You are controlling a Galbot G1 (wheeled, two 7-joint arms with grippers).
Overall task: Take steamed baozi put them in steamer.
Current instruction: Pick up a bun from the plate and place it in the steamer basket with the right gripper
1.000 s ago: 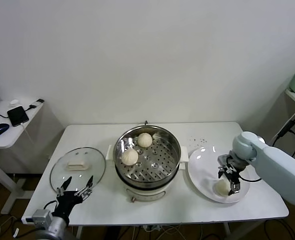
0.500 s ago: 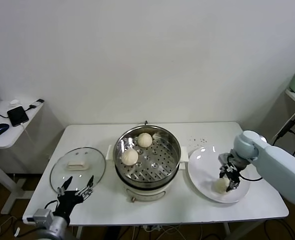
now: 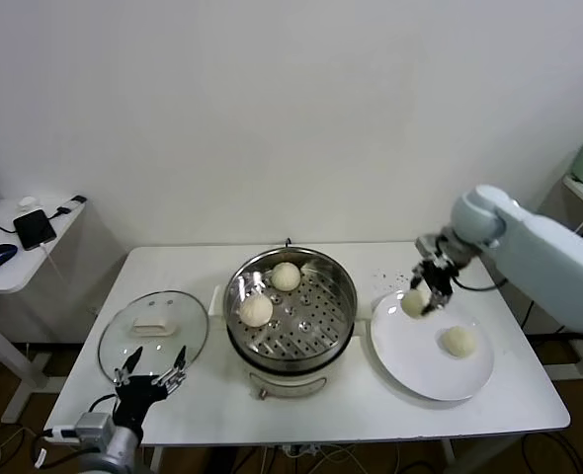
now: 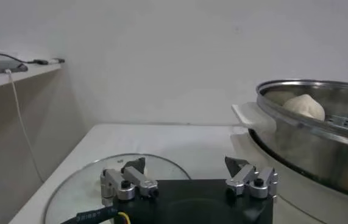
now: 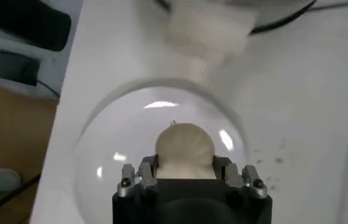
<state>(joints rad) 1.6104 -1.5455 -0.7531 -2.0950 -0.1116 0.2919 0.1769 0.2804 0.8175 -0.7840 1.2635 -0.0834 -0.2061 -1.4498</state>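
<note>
gripping one baozi (image 3: 414, 302) between closed fingers, the right gripper (image 3: 428, 293) hovers above the plate (image 3: 410, 360) beside the steamer (image 3: 290, 308). another bun (image 3: 458, 341) lies on that plate; two sit inside the steamer. the left gripper (image 3: 151, 376) waits spread wide near the glass lid (image 3: 153, 329).

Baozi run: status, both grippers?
Right gripper shut on a baozi, lifted over the plate. Left gripper open, idle by glass lid. Two baozi in steamer, one on plate. Path to steamer open.
</note>
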